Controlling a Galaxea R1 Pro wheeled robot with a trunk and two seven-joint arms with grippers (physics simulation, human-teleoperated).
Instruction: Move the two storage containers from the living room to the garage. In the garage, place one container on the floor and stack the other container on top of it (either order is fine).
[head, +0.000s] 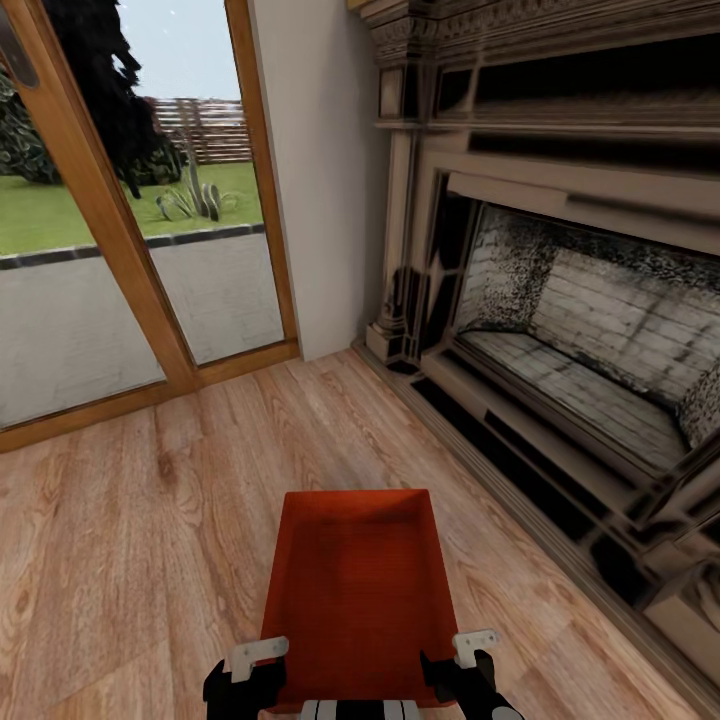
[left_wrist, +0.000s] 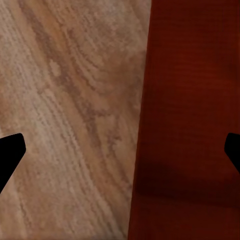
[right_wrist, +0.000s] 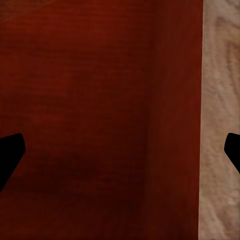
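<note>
One orange-red open-topped storage container (head: 355, 590) sits low in front of me over the light wood-plank living room floor (head: 130, 540). My left gripper (head: 245, 675) is at its near left corner and my right gripper (head: 465, 665) at its near right corner. In the left wrist view the left gripper (left_wrist: 120, 150) is open, its dark fingertips spread to either side of the container's side wall (left_wrist: 190, 100). The right gripper (right_wrist: 120, 150) is likewise open astride the opposite wall (right_wrist: 90, 90). Whether the container rests on the planks I cannot tell. The garage is out of view.
A large stone fireplace (head: 580, 330) with a raised hearth runs along the right, close to the container. Wood-framed glass doors (head: 120, 250) stand ahead on the left, with a white wall section (head: 320, 180) between them and the fireplace. Open plank floor lies to the left.
</note>
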